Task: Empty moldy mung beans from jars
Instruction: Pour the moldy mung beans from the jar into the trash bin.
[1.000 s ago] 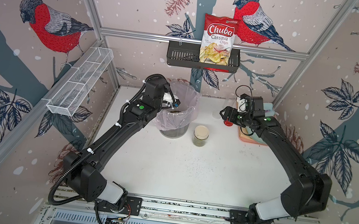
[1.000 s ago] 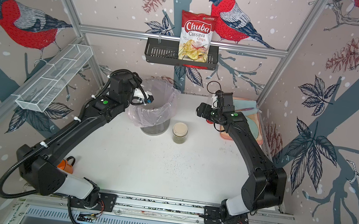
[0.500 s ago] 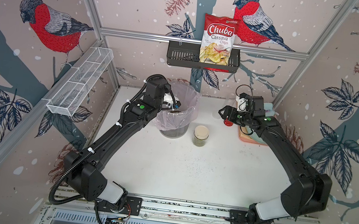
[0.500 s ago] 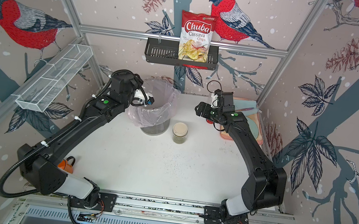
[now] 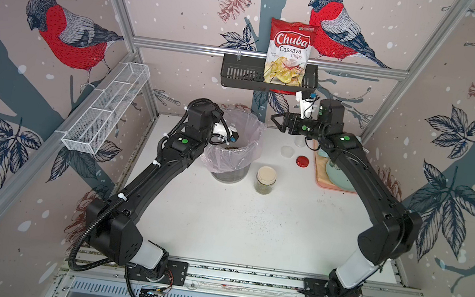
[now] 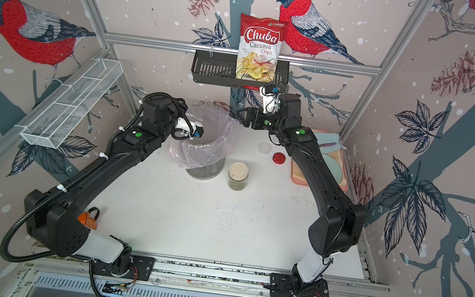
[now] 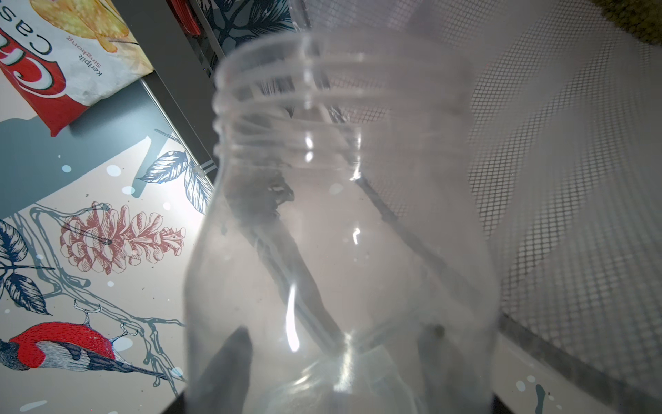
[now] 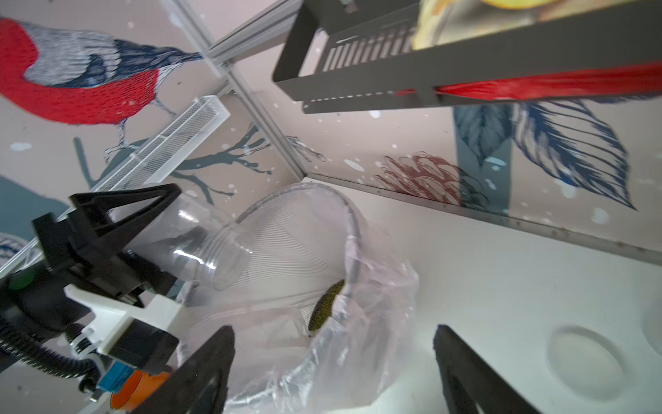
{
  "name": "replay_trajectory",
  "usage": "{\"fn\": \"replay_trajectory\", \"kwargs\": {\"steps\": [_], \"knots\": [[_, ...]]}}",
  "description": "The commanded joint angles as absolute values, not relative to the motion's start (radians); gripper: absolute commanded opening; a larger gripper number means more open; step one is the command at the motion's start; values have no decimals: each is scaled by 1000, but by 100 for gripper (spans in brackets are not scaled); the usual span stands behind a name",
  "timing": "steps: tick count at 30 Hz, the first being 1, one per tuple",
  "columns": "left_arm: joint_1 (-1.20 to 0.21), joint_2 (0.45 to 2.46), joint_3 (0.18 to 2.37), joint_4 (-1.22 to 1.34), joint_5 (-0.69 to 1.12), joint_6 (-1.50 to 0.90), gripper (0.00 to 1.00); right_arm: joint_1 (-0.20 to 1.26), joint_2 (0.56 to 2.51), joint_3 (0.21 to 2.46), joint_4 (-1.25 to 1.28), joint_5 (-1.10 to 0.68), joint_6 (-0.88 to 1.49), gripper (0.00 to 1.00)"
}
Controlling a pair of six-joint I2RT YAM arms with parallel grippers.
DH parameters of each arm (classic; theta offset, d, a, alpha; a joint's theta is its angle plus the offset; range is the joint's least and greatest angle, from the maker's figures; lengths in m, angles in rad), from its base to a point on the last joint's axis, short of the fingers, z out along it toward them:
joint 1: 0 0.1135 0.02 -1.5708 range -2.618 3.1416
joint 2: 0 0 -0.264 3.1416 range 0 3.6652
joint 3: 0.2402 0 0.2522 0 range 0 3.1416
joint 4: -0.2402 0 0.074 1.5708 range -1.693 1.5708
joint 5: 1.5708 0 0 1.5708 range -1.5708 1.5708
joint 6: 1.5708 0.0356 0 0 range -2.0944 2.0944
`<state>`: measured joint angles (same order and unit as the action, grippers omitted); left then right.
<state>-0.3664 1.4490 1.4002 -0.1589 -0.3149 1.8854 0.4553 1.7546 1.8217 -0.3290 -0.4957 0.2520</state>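
Both top views are evenly bright; the white tabletop carries only faint, soft shadows beside the arms at 9 and 3 o'clock; in the left wrist view the clear jar is out of focus, streaked with white glare; the right wrist view smears the black shelf.

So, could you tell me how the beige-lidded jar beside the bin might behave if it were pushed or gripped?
The beige-lidded jar stands upright and squat, so a push would probably slide it rather than tip it. Its smooth clear wall looks rigid, perhaps slippery. The mung beans inside likely steady it.
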Motion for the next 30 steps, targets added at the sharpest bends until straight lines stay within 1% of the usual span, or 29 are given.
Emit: {"fn": "replay_trajectory", "kwargs": {"steps": [1,4,8,14,21,30], "knots": [[-355,1445,1403,-107,-268,1957,62,489,1838,1951,-393,-613,113,86],[-351,1449,1404,-98,-280,2012,62,521,1890,2030,-438,-635,69,86],[-353,1473,1435,-114,-311,2074,62,556,1917,2048,-419,-619,81,85],[-389,1510,1478,-148,-340,2084,62,575,1945,2031,-287,-624,186,84],[-427,1528,1500,-200,-376,2091,62,594,1974,2009,-152,-629,271,80],[-440,1531,1454,-233,-385,2073,62,614,2075,2097,-191,-627,265,78]]}}
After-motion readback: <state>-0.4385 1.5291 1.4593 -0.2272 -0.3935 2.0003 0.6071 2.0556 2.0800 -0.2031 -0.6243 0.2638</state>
